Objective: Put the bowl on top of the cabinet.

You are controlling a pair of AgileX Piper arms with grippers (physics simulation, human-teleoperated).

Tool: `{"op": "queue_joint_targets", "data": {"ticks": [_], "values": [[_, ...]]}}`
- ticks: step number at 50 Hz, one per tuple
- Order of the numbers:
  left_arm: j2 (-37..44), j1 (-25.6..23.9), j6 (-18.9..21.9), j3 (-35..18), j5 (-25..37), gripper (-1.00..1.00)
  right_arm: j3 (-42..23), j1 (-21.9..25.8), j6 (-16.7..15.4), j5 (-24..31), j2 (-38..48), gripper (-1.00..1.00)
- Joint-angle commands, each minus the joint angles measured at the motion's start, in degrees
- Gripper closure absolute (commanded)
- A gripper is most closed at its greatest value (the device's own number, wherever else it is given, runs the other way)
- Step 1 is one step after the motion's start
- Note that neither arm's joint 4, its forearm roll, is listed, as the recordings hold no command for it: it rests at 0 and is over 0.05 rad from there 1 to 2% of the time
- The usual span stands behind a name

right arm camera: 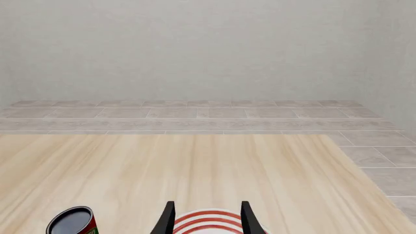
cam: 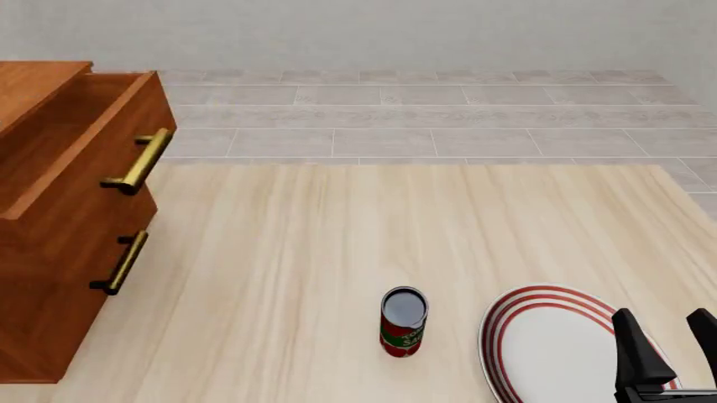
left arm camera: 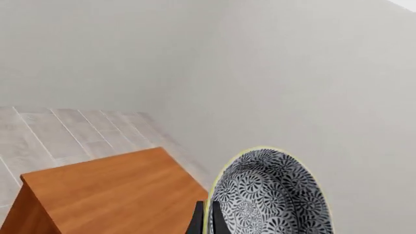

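Note:
In the left wrist view the bowl [left arm camera: 270,195], blue-grey patterned with a pale yellow rim, hangs tilted on its edge. My left gripper [left arm camera: 207,222] is shut on its rim, one dark finger on each side. Below and beside it lies the flat top of the reddish-brown cabinet [left arm camera: 110,190]. The front view shows the cabinet [cam: 56,235] at the table's left with its upper drawer pulled out; the bowl and the left arm are outside that view. My right gripper [cam: 667,336] [right arm camera: 206,204] stands open and holds nothing, low at the front right.
A white plate with red rings [cam: 549,336] [right arm camera: 211,222] lies under the right gripper. A red can [cam: 404,321] [right arm camera: 73,222] stands upright just left of the plate. Brass bar handles [cam: 140,161] stick out from the drawer fronts.

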Motion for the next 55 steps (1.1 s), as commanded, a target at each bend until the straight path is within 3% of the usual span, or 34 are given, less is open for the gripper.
{"op": "queue_joint_targets", "data": {"ticks": [1, 23, 37, 55], "values": [[1.39, 1.97, 1.72, -2.56, 2.01, 1.0, 0.0, 0.0, 0.0, 0.0, 0.0, -1.0], [4.25, 4.24, 0.09, -0.65, 2.48, 1.0, 0.0, 0.0, -0.01, 0.0, -0.01, -1.0], [9.25, 5.75, -4.6, 2.01, 0.01, 1.0, 0.0, 0.0, -0.01, 0.0, 0.01, -1.0], [12.37, 7.5, -3.47, 1.8, -1.1, 1.0, 0.0, 0.01, 0.01, 0.0, 0.01, -1.0]]}}
